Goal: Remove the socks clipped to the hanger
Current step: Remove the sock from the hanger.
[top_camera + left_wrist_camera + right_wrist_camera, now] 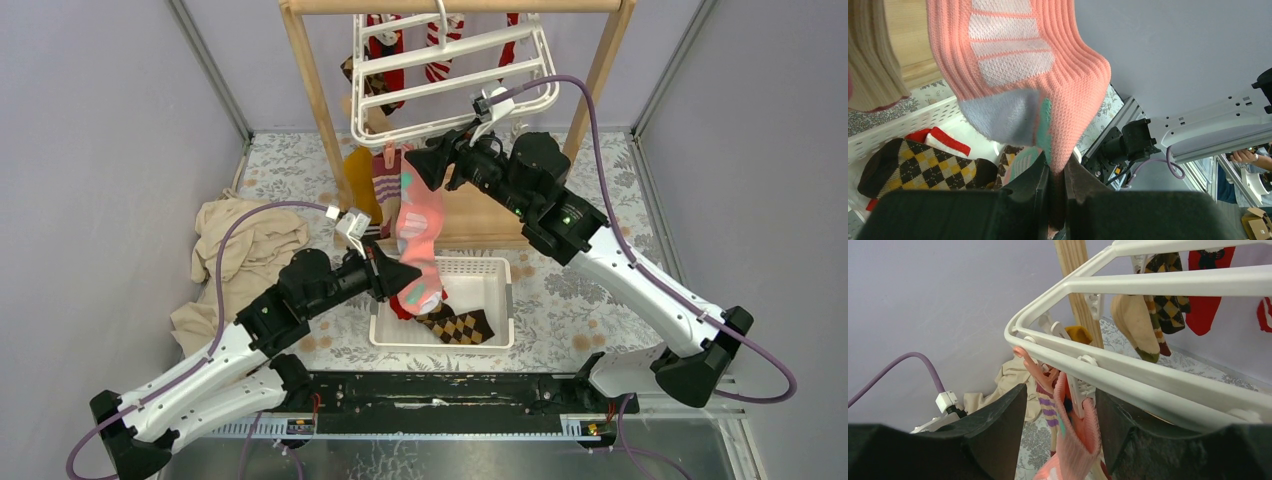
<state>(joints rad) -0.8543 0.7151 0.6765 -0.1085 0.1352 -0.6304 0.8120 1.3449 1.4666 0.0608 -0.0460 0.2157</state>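
The white hanger (452, 85) hangs from the wooden rack, with red, striped and argyle socks clipped at its far side. A mustard sock (362, 187) and a pink patterned sock (421, 225) hang from its near edge. My left gripper (393, 275) is shut on the pink sock's (1018, 65) lower end, the cloth pinched between the fingers (1040, 182). My right gripper (1060, 410) is open, its jaws standing either side of the white clip (1075, 390) that holds the pink cuff (1075, 440) under the hanger's rail (1148, 375).
A white perforated basket (497, 272) below the pink sock holds an argyle sock (462, 325) and a red-and-white one (945, 142). A beige cloth (240, 250) lies at the left. The rack's wooden posts (315, 95) flank the hanger. A tan sock (1135, 322) hangs further back.
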